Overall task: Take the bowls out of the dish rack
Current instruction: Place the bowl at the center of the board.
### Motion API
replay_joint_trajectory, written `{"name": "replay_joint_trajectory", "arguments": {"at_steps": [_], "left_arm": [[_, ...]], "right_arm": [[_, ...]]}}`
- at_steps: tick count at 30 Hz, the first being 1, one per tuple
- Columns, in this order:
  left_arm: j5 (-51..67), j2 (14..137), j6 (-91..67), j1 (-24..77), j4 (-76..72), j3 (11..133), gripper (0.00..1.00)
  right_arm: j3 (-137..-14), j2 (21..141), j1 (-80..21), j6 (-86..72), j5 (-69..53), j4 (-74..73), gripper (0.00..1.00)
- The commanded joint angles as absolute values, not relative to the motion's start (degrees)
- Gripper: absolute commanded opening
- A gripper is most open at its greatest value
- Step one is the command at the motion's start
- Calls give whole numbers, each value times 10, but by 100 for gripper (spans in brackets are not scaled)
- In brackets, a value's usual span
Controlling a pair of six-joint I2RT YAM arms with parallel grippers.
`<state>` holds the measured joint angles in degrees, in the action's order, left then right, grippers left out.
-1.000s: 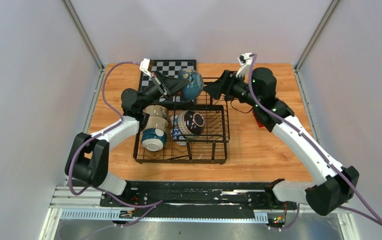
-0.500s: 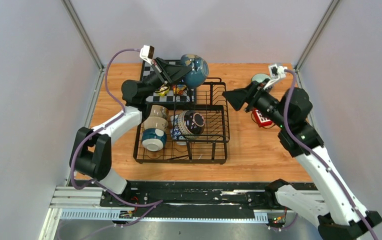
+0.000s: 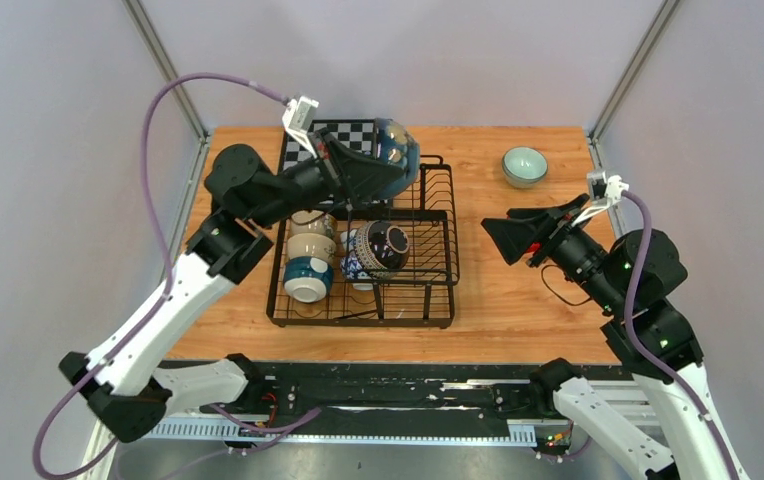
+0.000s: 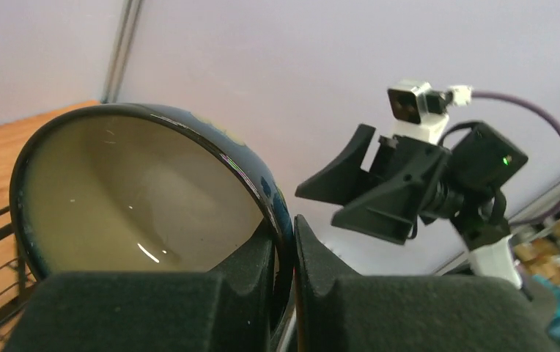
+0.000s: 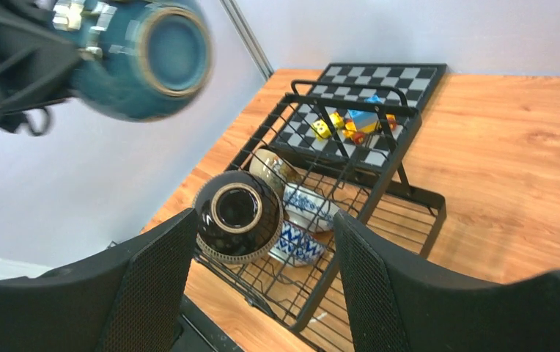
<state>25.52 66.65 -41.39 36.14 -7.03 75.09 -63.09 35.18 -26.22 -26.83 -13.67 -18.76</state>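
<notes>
The left gripper [image 3: 366, 168] pinches the rim of a teal bowl [image 3: 399, 148], held above the dish rack's [image 3: 360, 322] far edge. The right gripper [image 3: 503, 240], jaws spread wide and empty, hangs right of the rack. Other bowls [image 3: 386, 246] lie in its left half; a mint bowl [image 3: 524, 165] sits past its far right corner

The top view looks down from above and behind the near edge, far enough to take in the whole table [image 3: 518, 300] and rack [image 3: 438, 270]. The left wrist view sits just behind the left hand [image 4: 284, 242], facing right, very close on the teal bowl [image 4: 138, 198], with the right hand [image 4: 358, 194] farther off. The right wrist view looks left and down through its own hand at the rack. All three share the teal bowl; top and right wrist share most of the rack.
</notes>
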Motion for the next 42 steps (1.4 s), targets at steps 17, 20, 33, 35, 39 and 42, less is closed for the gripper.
{"name": "replay_joint_trajectory", "arguments": {"at_steps": [17,20,33,35,39,42], "left_arm": [[-215,599,205,795,454,878,0],[-295,623,271,873,474,868,0],[-252,678,412,999,618,910,0],[-218,687,401,1007,640,921,0],[-186,714,376,1020,681,938,0],[-169,718,370,1025,692,941,0]], "right_arm": [[-801,412,-266,-205,-218,-421,66],[-838,424,-266,-200,-239,-458,66],[-1124,631,-402,-148,-143,-722,55],[-1152,660,-451,-145,-97,-757,55],[-1181,696,-556,-149,-5,-792,55],[-1197,721,-623,-156,60,-820,54]]}}
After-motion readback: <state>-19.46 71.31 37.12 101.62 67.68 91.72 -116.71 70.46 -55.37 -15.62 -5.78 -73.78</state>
